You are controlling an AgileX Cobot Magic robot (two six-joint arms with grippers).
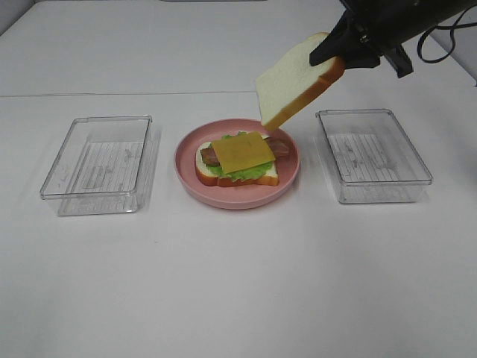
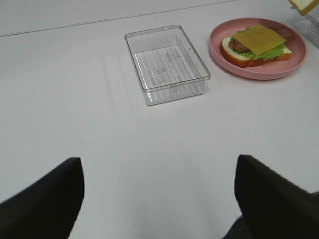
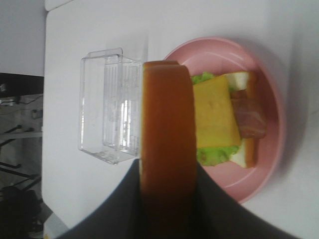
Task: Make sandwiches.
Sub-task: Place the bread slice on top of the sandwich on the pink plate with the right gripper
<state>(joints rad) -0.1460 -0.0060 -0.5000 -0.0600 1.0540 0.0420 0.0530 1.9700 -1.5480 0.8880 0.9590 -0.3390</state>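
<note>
Exterior high view: the right gripper [image 1: 344, 54] pinches a bread slice [image 1: 296, 80] up in the air, tilted, above the back-right edge of the pink plate [image 1: 186, 160]. On the plate sits the sandwich [image 1: 238, 160] w/ cheese on top, no top bread yet. The left gripper [image 2: 159, 194] is spread wide, holding nothing, high over the table.

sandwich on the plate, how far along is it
Mostly built: on the plate, the bottom bread carries lettuce, bacon and cheese. In hand: the right gripper holds the top slice tilted in the air above the plate's far right side. Left: lowering it onto the cheese. The left gripper is open and idle.
</note>
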